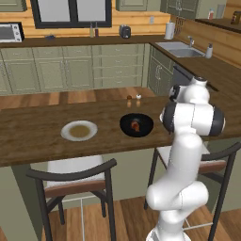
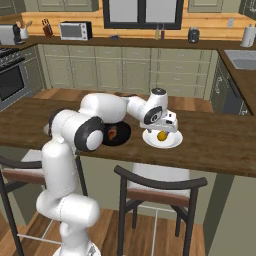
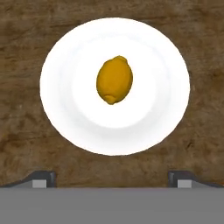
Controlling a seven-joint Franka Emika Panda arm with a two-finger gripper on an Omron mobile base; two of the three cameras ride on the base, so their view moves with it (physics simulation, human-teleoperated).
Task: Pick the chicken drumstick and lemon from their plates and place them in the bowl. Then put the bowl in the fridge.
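We see the long dark wooden surface [image 1: 28, 136] carrying a tan-centred plate [image 1: 79, 130] that sits bare, with the black bowl [image 1: 136, 125] just beside it holding the chicken drumstick [image 1: 135, 125]. Past the bowl in the right base view, a white plate [image 2: 162, 139] bears the lemon [image 3: 114, 80] at its middle. Above that lemon hangs our end effector [image 2: 167, 127], fingers [image 3: 43, 180] spread wide and gripping nothing.
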